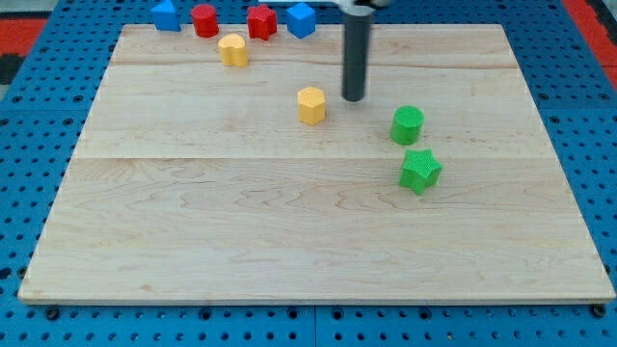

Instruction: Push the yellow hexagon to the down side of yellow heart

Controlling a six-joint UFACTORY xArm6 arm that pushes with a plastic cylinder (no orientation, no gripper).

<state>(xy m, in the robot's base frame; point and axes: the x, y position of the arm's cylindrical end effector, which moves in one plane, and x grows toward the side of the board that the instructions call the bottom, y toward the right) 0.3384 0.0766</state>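
The yellow hexagon [311,104] sits near the middle of the wooden board, a little above centre. The yellow heart [232,49] lies toward the view's top left, up and left of the hexagon. My tip [354,99] rests on the board just to the right of the yellow hexagon, a small gap apart from it. The dark rod rises from the tip to the view's top edge.
A green cylinder [408,124] and a green star [420,170] lie right of the tip. Along the top edge stand a blue block [166,14], a red cylinder [204,19], a red block [261,21] and a blue cube [301,18].
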